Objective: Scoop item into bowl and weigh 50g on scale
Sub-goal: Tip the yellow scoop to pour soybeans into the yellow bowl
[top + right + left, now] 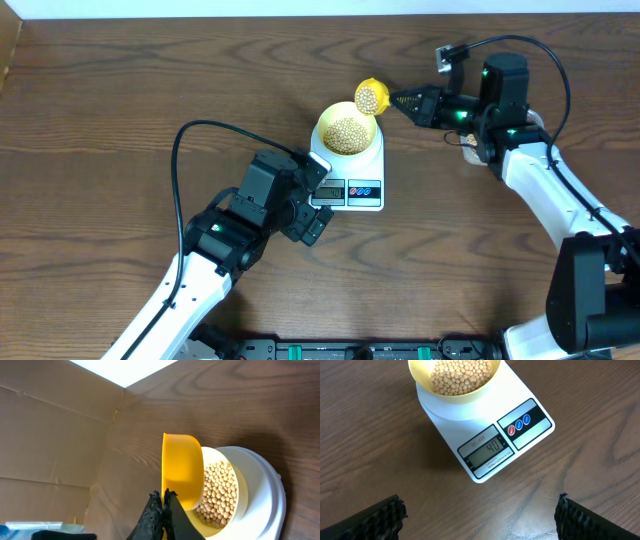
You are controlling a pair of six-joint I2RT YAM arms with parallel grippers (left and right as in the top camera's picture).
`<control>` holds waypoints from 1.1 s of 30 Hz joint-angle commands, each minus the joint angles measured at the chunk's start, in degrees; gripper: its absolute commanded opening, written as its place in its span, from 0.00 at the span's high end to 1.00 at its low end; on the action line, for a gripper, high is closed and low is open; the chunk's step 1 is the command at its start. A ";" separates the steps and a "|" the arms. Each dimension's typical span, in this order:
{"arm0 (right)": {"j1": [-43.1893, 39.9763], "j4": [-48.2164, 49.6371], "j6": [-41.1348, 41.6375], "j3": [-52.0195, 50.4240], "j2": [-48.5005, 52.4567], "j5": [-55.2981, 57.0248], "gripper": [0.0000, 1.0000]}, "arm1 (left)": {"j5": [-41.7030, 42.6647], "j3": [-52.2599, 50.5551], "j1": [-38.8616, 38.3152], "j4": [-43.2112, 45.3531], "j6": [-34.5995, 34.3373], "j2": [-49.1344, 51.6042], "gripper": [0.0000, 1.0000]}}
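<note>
Overhead: the scale (347, 172) sits mid-table (100, 100) with the bowl (324, 140) of beans (348, 134) on its platform, and bare wood runs to the left and far edges. The right claw (398, 99) pinches a bean-filled scoop (371, 96) at the bowl's far rim.

Left wrist: the left claw (480, 522) gapes wide, holding nothing, before the scale's front edge. The display (487, 450) reads 40.

Right wrist: the scoop is tipped on edge.

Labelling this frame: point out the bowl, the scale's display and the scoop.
bowl (455, 400), left wrist view, front outer wall.
scale's display (487, 450), left wrist view, screen middle.
scoop (182, 467), right wrist view, yellow underside.
</note>
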 commanded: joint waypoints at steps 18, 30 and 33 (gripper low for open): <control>4.59 0.20 -27.02 -0.13 0.28 1.92 0.99 | 0.24 0.04 -0.07 0.02 0.37 -0.42 0.02; 4.74 0.31 -38.10 -0.13 0.28 1.97 0.99 | 0.24 0.04 -0.07 0.02 0.37 -0.42 0.02; 4.74 0.66 -38.95 -0.13 0.28 1.97 0.99 | 0.24 0.04 -0.07 0.02 0.37 -0.42 0.03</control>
